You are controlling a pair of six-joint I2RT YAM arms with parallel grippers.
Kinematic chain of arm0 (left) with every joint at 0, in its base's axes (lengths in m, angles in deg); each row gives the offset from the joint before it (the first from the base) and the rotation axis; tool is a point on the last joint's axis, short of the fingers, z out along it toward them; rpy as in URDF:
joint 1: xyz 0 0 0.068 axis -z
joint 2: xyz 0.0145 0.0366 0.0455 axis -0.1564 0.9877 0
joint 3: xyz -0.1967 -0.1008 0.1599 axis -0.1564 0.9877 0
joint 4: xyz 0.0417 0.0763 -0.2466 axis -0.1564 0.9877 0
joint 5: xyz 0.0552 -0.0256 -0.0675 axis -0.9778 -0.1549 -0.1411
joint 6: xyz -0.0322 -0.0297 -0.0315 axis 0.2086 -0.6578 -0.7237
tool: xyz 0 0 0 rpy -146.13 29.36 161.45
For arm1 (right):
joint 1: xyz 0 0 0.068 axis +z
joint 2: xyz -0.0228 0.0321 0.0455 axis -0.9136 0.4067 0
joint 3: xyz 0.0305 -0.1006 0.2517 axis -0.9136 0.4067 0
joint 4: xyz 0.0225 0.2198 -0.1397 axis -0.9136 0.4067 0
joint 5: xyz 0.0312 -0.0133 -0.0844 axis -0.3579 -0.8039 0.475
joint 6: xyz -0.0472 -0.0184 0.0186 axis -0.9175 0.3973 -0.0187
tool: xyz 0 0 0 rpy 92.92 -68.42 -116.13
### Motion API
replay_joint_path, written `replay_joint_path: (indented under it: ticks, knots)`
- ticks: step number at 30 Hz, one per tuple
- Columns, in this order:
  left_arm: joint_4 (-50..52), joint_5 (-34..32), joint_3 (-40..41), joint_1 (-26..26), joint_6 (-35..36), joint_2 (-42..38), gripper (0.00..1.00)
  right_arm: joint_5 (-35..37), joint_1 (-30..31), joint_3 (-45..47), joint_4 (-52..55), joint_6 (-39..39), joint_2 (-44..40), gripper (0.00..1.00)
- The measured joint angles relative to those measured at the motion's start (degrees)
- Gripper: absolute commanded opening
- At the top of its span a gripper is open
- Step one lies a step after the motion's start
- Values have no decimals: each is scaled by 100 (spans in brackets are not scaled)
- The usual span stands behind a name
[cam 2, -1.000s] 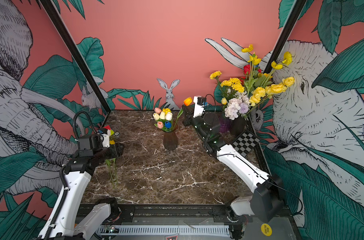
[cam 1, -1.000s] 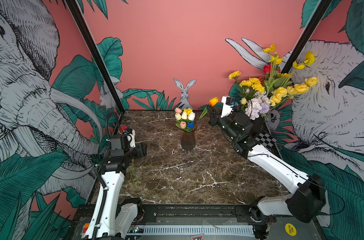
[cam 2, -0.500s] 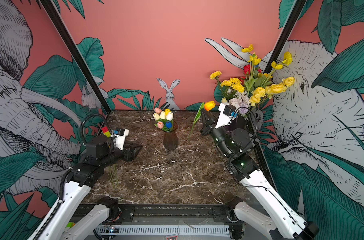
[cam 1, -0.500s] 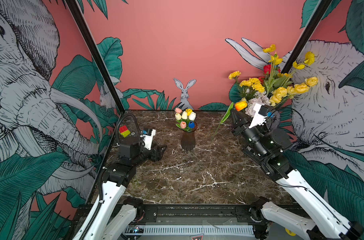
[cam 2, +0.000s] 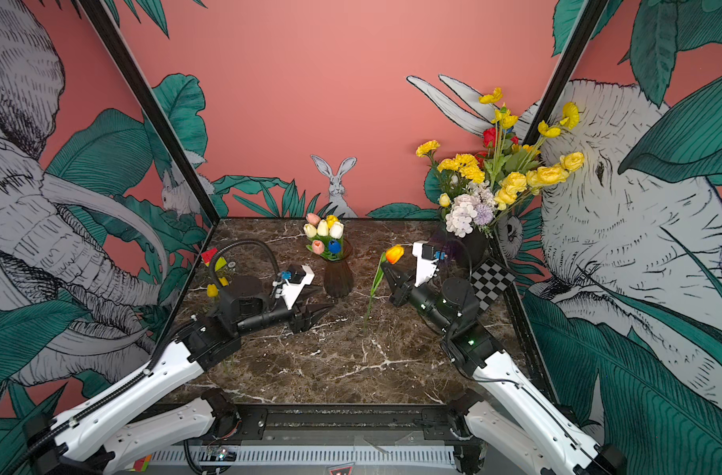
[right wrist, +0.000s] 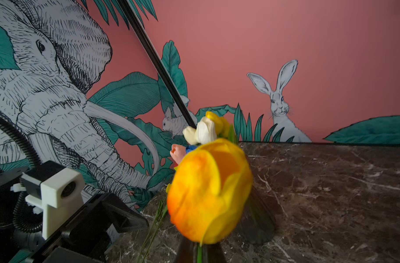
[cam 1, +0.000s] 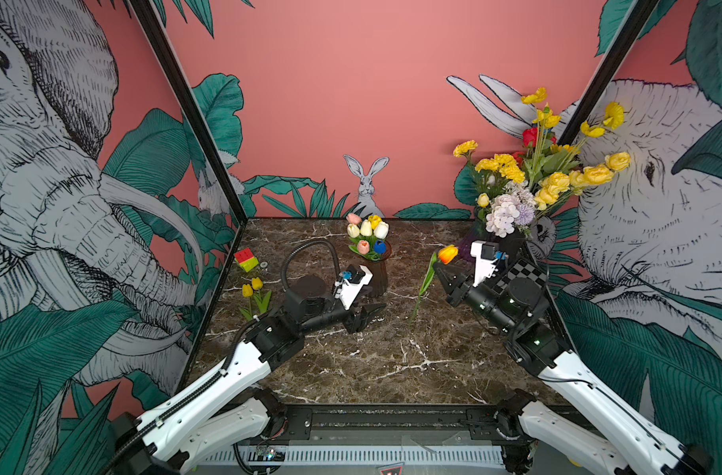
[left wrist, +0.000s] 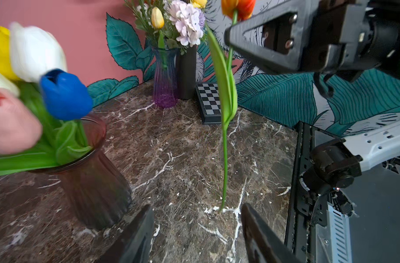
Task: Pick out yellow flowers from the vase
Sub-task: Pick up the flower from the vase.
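- Right gripper (cam 1: 436,268): you have it clamped on the stem of the orange-yellow tulip (cam 1: 447,254), just under the head. The flower hangs roughly upright, between the dark ribbed vase (cam 1: 377,279) and the back-right bouquet.
- Held stem (left wrist: 224,159): it carries one long leaf, and its lower end comes close to the marble table (cam 1: 392,362). You cannot tell whether it touches.
- Left gripper (cam 1: 369,314): your jaws stand apart with nothing between them, high over the table just in front of the dark ribbed vase. In the left wrist view the stem's lower end shows ahead of the fingers (left wrist: 137,236), touching neither.
- Dark ribbed vase: you can see one yellow tulip (cam 1: 374,221) at the back of its bunch, among white, pink and blue tulips.
- Left wall: two yellow tulips (cam 1: 252,286) lie on the table near the coloured cube (cam 1: 246,259), well apart from both vases.
- Back-right corner: the yellow blooms (cam 1: 511,170) rise in the tall bouquet with red and lilac-white heads. A small yellow bud (cam 1: 483,200) stands in the purple glass vase (left wrist: 163,91), and the chequered board (cam 1: 519,273) lies just beside.
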Motion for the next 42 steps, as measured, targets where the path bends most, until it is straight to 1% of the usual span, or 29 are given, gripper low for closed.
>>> replay_joint_path:
  ticks: [3,7,10,13,21,26,28,36,37,40,42]
  knots:
    - [-299,76,0,299,-44,531,59,-87,232,256,-96,149,160,0]
    - [-540,142,-7,588,-146,1150,56,-153,490,378,-411,247,195,0]
    - [-664,166,-17,758,-234,1558,51,-181,586,378,-719,269,197,0]
    - [-752,192,-22,903,-295,1838,45,-190,654,387,-968,267,197,0]
    - [-914,214,-26,964,-389,1869,18,20,704,420,-1010,179,129,0]
    - [-909,153,-20,964,-398,1803,6,251,717,494,-975,79,-44,0]
    - [-909,101,-4,962,-413,1746,0,299,721,494,-966,61,-92,0]
    - [-905,-9,48,962,-393,1615,0,356,737,494,-949,46,-142,0]
    - [-905,-17,48,962,-387,1615,0,356,737,494,-946,46,-142,2]
    - [-855,-39,48,962,-326,1611,0,376,739,492,-881,31,-160,25]
    - [-732,-74,48,964,-225,1565,0,461,737,479,-699,-87,-221,37]
